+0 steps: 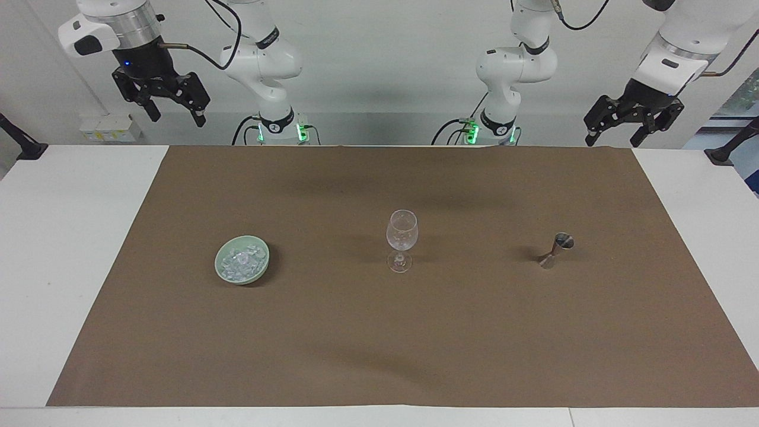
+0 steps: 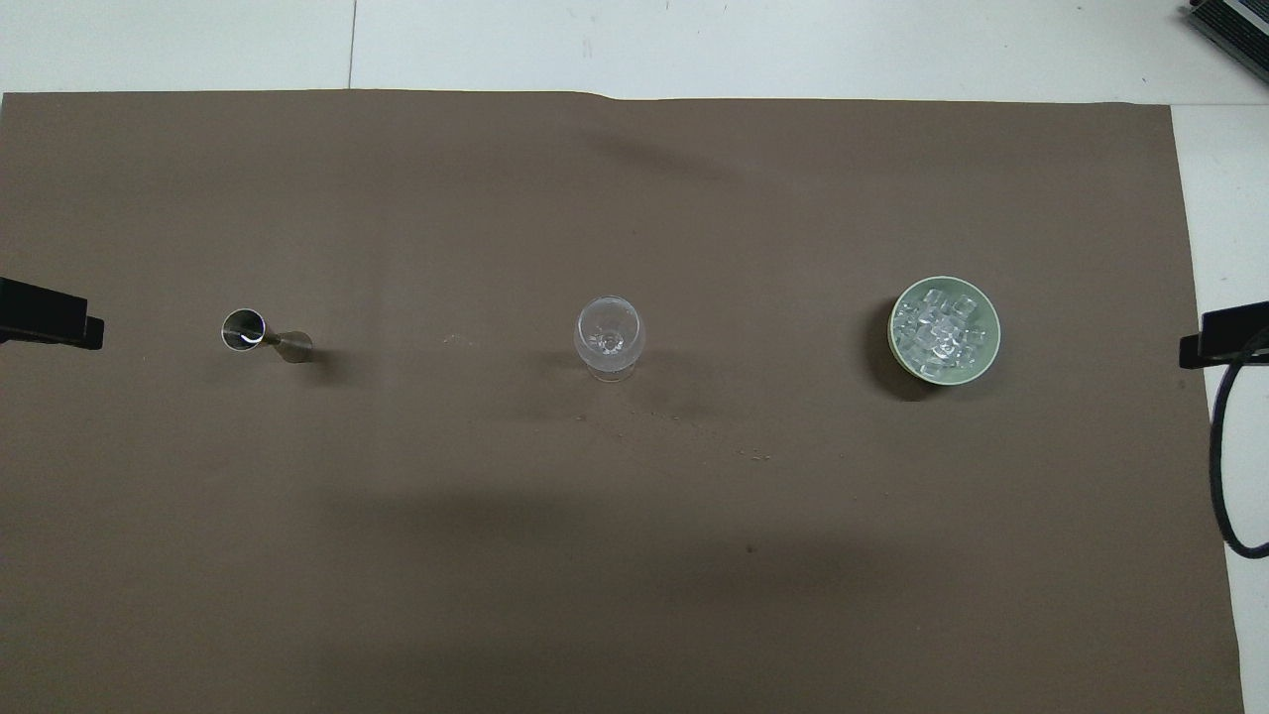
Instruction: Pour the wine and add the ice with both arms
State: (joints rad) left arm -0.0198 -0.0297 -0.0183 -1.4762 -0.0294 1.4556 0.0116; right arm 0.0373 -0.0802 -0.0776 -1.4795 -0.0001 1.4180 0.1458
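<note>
Facing view. A white surface [image 1: 71, 237] carries a brown paper mat [image 1: 415, 332]. Three items stand in a row across the mat, well apart from one another. A pale green round bowl [image 1: 220, 264] sits toward the right arm's end and holds the ice [image 1: 241, 262], a heap of small clear chunks. A clear stemmed wine glass [image 1: 401, 240] stands upright at the middle. A small steel double-ended measuring cup [image 1: 555, 250] stands upright toward the left arm's end. The right pincer [image 1: 175, 114] hangs raised at the robots' edge of the surface, at the right arm's end, fingers spread and grasping nothing. The left pincer [image 1: 614, 137] hangs raised at the robots' edge, at the left arm's end, likewise released and empty. Both white jointed arms wait clear of all items.

Overhead view. The bowl [image 2: 986, 347] with the ice [image 2: 937, 327], the glass [image 2: 608, 336] and the measuring cup [image 2: 256, 334] lie in one line at about equal distance from the robots. Only the left pincer can be made out with certainty here.
</note>
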